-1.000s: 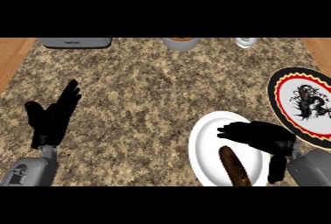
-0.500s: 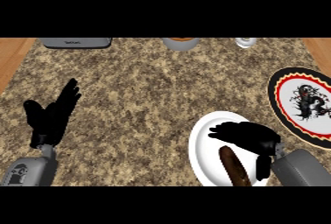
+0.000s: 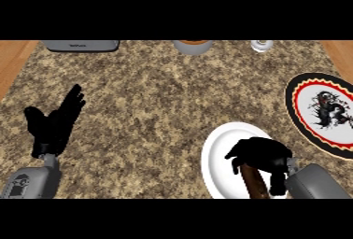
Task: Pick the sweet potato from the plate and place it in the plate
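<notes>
Now, head view, the only view you have:
Sweet potato: you can see one sweet potato (image 3: 255,183), long and brown, lying on the white plate (image 3: 219,154) near the bottom edge.
Long way: it runs from up near the middle of the plate down toward the bottom edge, leaning a bit to the right.
Right hand: your right hand (image 3: 260,154) sits right on top of the potato's upper end, fingers bent down over it. You cannot tell yet if they have hold of it.
Left hand: your left hand (image 3: 53,125) rests far off on the left side of the counter (image 3: 158,102), fingers straight and up, holding nothing.
Nearer hand: the right one, by a lot.
Where to go: the black and red plate (image 3: 324,112) is up and to the right of the potato, near the white plate.
Count: one potato, two plates, two hands.
</notes>
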Tool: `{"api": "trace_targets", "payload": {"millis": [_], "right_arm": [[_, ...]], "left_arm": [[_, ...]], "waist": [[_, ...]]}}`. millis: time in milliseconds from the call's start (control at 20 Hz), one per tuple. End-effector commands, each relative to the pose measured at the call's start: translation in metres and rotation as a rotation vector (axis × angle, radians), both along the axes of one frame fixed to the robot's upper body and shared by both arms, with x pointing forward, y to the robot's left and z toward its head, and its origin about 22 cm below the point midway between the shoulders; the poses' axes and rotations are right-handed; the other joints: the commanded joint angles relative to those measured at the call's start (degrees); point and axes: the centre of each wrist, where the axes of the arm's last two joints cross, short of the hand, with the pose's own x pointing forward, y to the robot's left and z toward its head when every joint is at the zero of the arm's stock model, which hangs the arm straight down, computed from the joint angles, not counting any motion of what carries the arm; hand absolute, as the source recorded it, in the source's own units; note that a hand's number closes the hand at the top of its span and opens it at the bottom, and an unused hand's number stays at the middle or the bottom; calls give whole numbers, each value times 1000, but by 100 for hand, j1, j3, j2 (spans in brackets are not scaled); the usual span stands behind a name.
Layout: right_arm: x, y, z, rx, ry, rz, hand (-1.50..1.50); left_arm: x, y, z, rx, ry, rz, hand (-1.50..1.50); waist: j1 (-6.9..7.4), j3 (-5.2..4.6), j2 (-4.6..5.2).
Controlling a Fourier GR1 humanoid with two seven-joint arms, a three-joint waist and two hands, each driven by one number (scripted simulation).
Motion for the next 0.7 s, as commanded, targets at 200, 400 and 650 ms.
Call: {"api": "trace_targets", "payload": {"millis": [200, 400, 650], "right_arm": [[-7, 15, -28, 53, 62, 21, 150], [-31, -17, -18, 130, 25, -54, 150], [-62, -35, -21, 284, -70, -348, 150]], "left_arm": [[-3, 0, 7, 11, 1, 2, 0], [-4, -11, -11, -7, -12, 4, 0], [-11, -1, -9, 13, -2, 43, 0]], "waist": [[10, 28, 32], [-83, 24, 25], [-215, 26, -12]]}}
